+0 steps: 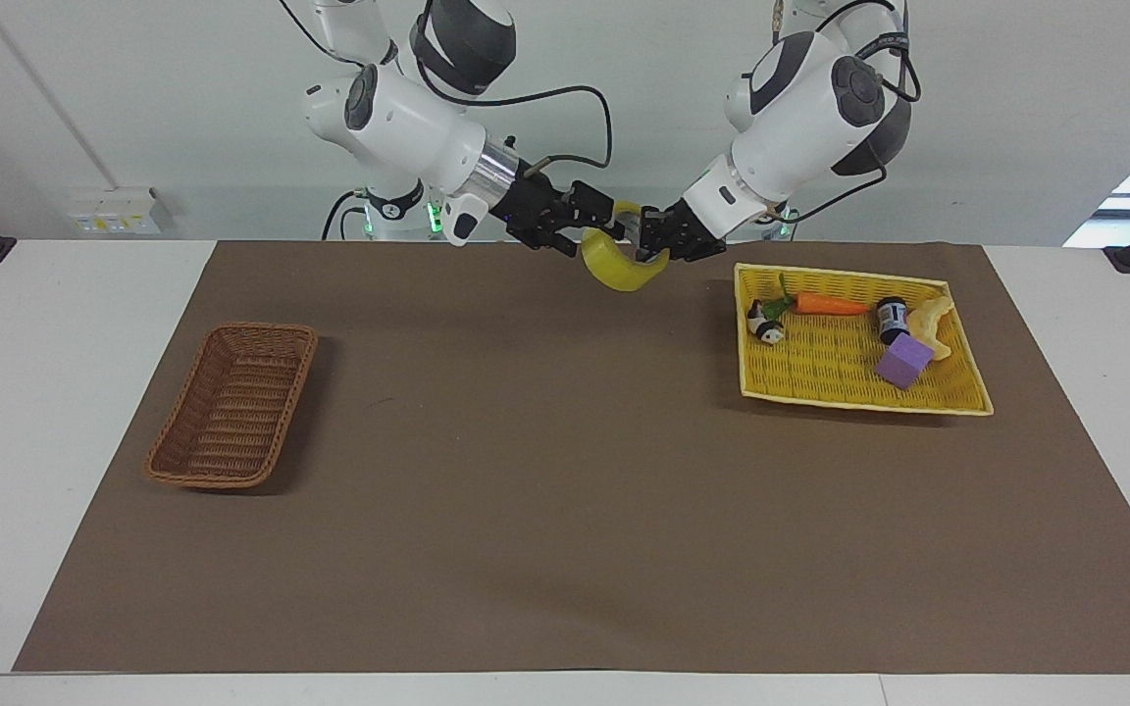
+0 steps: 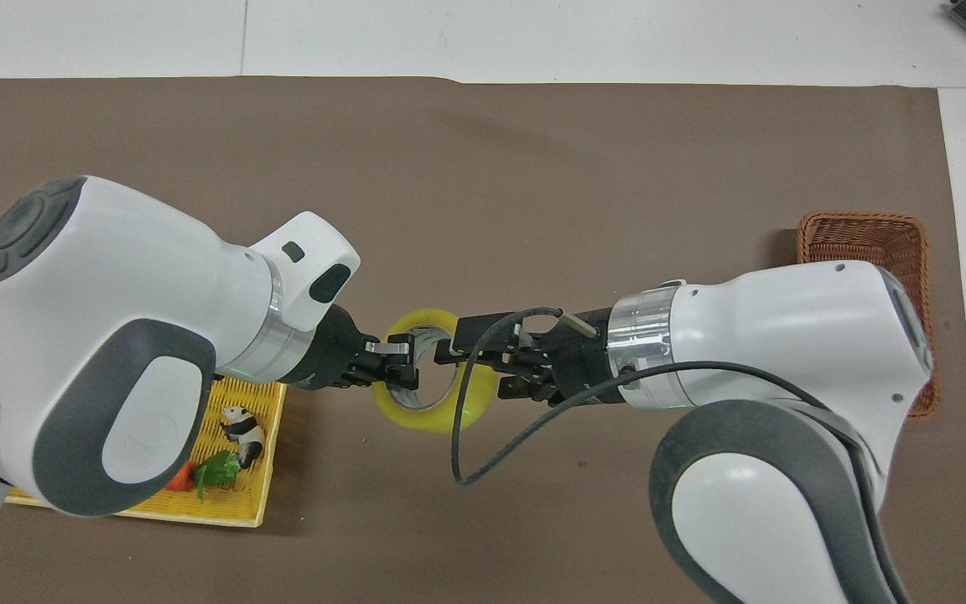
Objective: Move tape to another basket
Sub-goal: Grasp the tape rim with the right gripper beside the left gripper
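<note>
Brown mat, tape (image 1: 616,269) held aloft.
Left gripper (image 1: 649,243) pinches its rim; right gripper (image 1: 592,222) gapes around it; basket (image 1: 232,405) apart.

- The tape (image 1: 617,271) was translucent yellow.
- The basket (image 1: 232,406) was dark-brown woven wicker.
- The tray (image 1: 957,397) was bright yellow weave.
- The cube (image 1: 903,361) was purple.
- The carrot (image 1: 832,305) was orange with green leaves.
- The panda figure (image 1: 767,327) was black and white.
- The mat (image 1: 565,510) was plain brown on a white desk (image 1: 25,324).
- Both arms were white and grey, each gripper black.
</note>
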